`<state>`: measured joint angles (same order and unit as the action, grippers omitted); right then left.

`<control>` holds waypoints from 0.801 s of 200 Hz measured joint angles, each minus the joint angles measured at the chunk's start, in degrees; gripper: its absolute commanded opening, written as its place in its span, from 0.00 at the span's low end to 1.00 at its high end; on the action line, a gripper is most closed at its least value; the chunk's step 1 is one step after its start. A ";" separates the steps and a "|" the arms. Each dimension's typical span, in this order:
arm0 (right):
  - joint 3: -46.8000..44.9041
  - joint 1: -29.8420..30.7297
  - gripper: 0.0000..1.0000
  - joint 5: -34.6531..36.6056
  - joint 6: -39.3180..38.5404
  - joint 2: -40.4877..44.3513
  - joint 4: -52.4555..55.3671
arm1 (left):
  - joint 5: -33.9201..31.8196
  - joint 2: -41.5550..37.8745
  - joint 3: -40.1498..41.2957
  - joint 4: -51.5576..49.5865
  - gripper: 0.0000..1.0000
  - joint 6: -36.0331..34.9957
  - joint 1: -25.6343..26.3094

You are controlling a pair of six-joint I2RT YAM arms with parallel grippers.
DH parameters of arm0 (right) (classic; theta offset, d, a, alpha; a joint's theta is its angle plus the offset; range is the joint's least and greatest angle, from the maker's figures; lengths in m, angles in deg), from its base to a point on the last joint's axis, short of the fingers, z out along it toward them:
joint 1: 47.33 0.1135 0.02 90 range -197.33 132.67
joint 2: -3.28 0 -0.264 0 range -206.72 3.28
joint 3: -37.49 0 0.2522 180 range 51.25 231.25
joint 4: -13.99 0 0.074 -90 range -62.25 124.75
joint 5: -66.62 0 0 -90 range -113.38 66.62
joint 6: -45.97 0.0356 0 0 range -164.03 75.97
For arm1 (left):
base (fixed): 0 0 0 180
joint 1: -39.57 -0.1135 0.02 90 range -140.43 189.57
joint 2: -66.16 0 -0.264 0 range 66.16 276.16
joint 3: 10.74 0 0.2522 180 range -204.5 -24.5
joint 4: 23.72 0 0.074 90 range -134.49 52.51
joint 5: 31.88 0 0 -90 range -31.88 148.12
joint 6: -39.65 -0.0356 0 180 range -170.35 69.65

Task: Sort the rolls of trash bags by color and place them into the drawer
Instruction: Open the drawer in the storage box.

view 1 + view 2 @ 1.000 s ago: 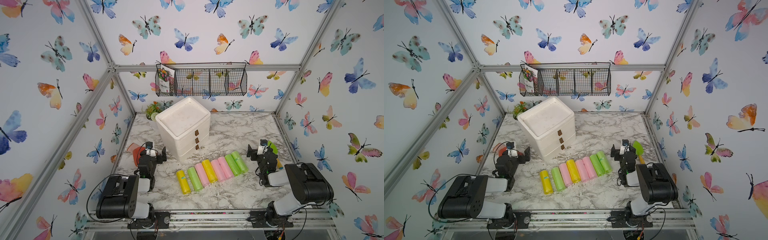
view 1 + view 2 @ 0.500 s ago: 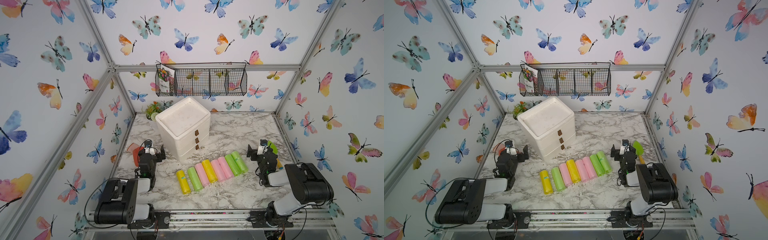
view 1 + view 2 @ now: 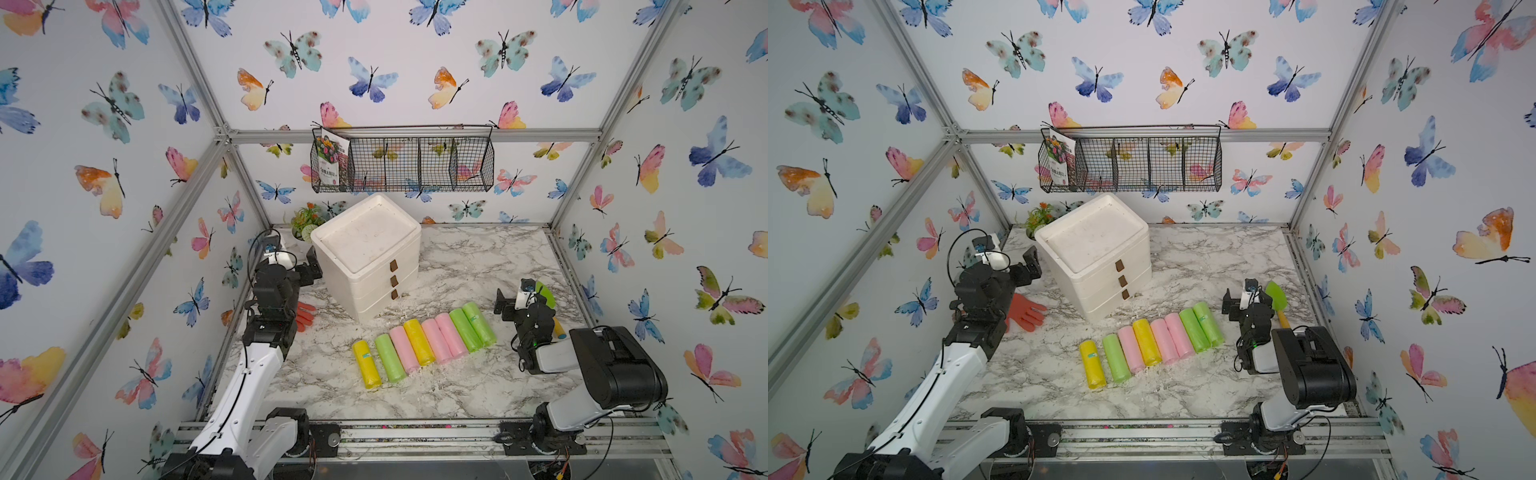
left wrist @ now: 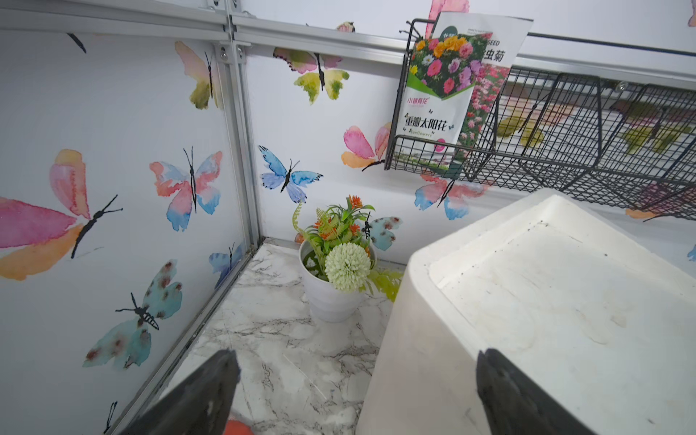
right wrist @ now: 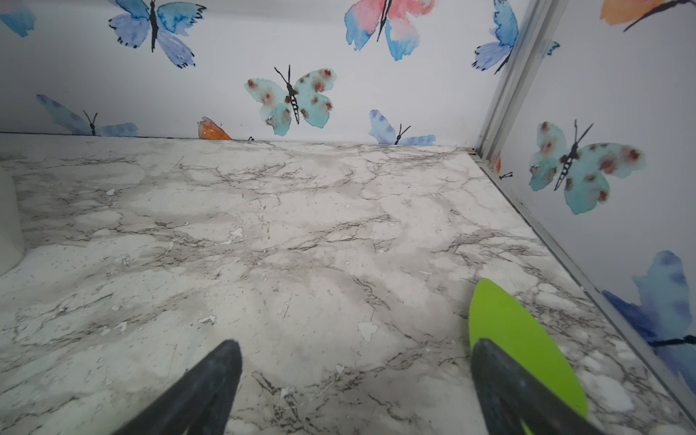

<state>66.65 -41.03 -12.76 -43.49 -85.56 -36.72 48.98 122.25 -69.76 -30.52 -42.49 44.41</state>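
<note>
All eight rolls of trash bags (image 3: 424,343) sit side by side, colours mixed, on the worktop (image 3: 478,266) just in front of the shut drawer unit (image 3: 365,249), easy pickings, while the left tool (image 4: 354,369) beside it and the right tool (image 5: 354,361) both gape empty.

Location type: a robot test cell in a lab, dressed as a domestic gardening corner.

Indicators:
- An aluminium extrusion frame (image 3: 411,135) carries flat wall panels (image 3: 104,249) printed with butterflies.
- A left arm (image 3: 249,382) and a right arm (image 3: 615,370) mount on a front rail (image 3: 415,434).
- The marble-pattern tabletop (image 3: 478,257) bears staged props: a drawer unit (image 3: 365,249) and a potted artificial plant (image 4: 335,263).
- A wire basket (image 3: 415,166) on the back wall holds a seed packet (image 4: 452,94).
</note>
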 measured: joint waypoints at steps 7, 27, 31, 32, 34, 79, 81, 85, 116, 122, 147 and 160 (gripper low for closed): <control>1.49 0.00 0.98 1.49 0.70 1.79 4.07 | 0.59 0.00 -1.62 -2.62 0.99 0.42 0.00; 9.46 -0.04 0.99 3.10 1.60 6.45 15.69 | 1.77 0.22 -6.03 -10.03 0.99 2.73 0.00; 11.19 -0.11 0.99 3.08 1.66 7.15 17.64 | 1.77 0.52 -7.19 -11.76 0.99 3.41 0.00; 11.82 -0.13 0.99 3.02 1.77 7.37 18.27 | 1.77 0.52 -7.19 -11.76 0.99 3.41 0.00; 12.74 -0.11 0.98 2.86 1.92 7.67 19.34 | 1.79 0.70 -7.85 -12.74 0.99 3.69 0.00; 29.20 -0.26 0.94 -5.60 6.54 10.21 41.42 | 5.22 8.59 -21.16 -28.37 0.99 7.69 0.00; 29.62 -0.26 0.94 -5.92 6.82 10.21 42.32 | 5.22 8.59 -21.16 -28.37 0.99 7.69 0.00; 30.38 -0.26 0.95 -6.64 7.17 10.21 44.09 | 5.57 9.16 -21.92 -29.24 0.99 7.76 0.00; 32.26 0.44 0.95 -11.80 9.86 11.93 54.51 | 7.48 12.33 -29.68 -36.81 0.99 7.98 0.00; 32.30 0.72 0.95 -12.41 10.40 12.59 56.08 | 7.61 13.20 -31.74 -37.90 0.99 8.07 0.02; 33.29 3.04 0.95 -14.58 11.10 15.80 61.22 | 7.89 16.70 -37.42 -41.22 0.99 8.61 0.02; 34.71 4.39 0.95 -15.41 11.28 17.31 63.06 | 7.98 18.69 -39.32 -43.54 1.00 9.38 0.02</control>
<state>101.36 -36.63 -28.17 -32.21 -68.25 26.34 56.95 140.94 -109.08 -74.06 -33.11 44.43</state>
